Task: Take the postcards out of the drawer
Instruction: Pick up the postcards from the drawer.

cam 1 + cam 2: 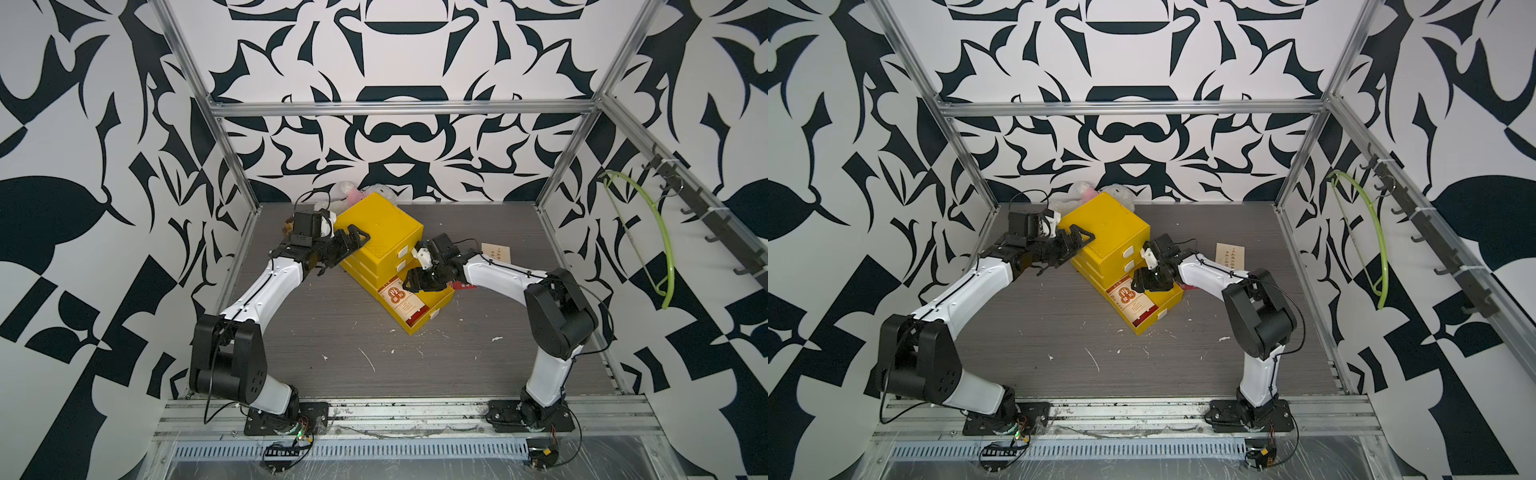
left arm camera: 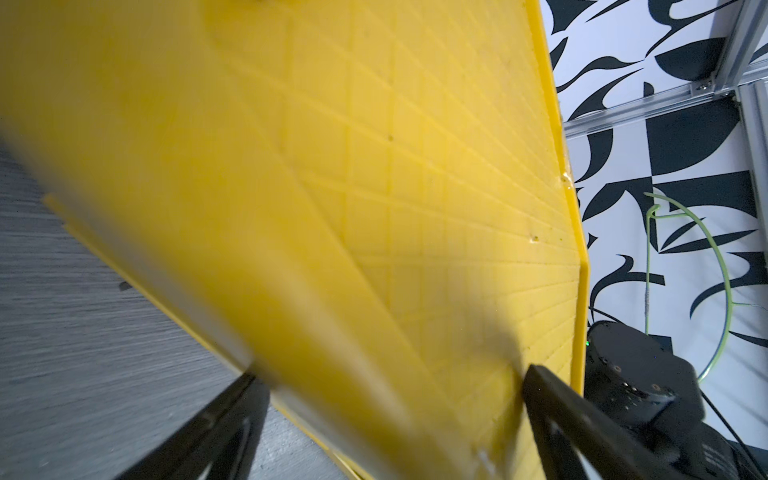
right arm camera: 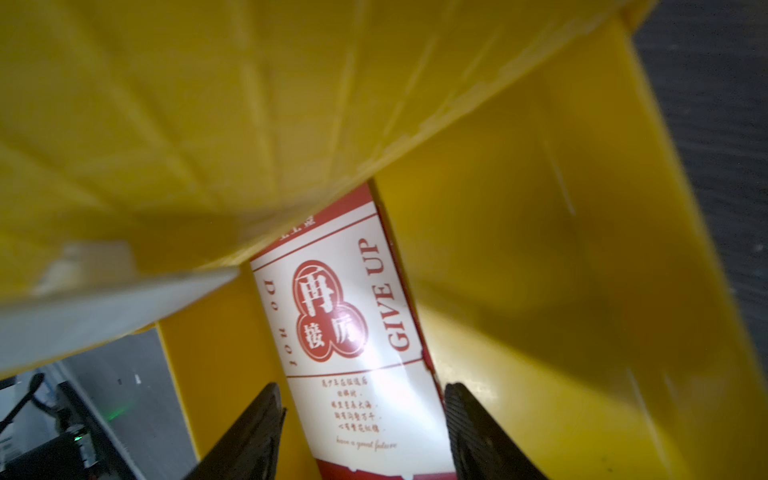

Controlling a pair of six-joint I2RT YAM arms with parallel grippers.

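1. Looking down in both top views, a yellow box (image 1: 380, 226) (image 1: 1106, 224) of small drawers stands on the gray surface (image 1: 340, 340). Its lowest drawer (image 1: 422, 324) (image 1: 1154, 320) stands open toward the front right. One postcard (image 1: 401, 300) (image 1: 1128, 302) lies flat inside. Its long side runs the same way as the drawer, and its round emblem is at the end near the box.
2. In both top views, a cream postcard (image 1: 497, 252) (image 1: 1230, 254) with tiny red writing lies on the surface to the right of the box. A bit of a red postcard (image 1: 462, 285) peeks out from under the right arm. The left tool (image 1: 344, 252) sits at the box's top left edge. The right tool (image 1: 412, 284) hangs over the open drawer.
3. In the left wrist view, the yellow box (image 2: 374, 187) fills most of the picture. The left tool (image 2: 390, 374) has its jaws wide apart, with a box corner between them.
4. In the right wrist view, the postcard (image 3: 353, 332) is white with a red border and a dark red emblem. It reads "Do not" and "GIVE UP" along its long sides, with small lines of writing below. It lies on the drawer floor, and one end is tucked under the box. The right tool (image 3: 363, 388) has its jaws apart, one by each long edge. I cannot tell if they touch the card.
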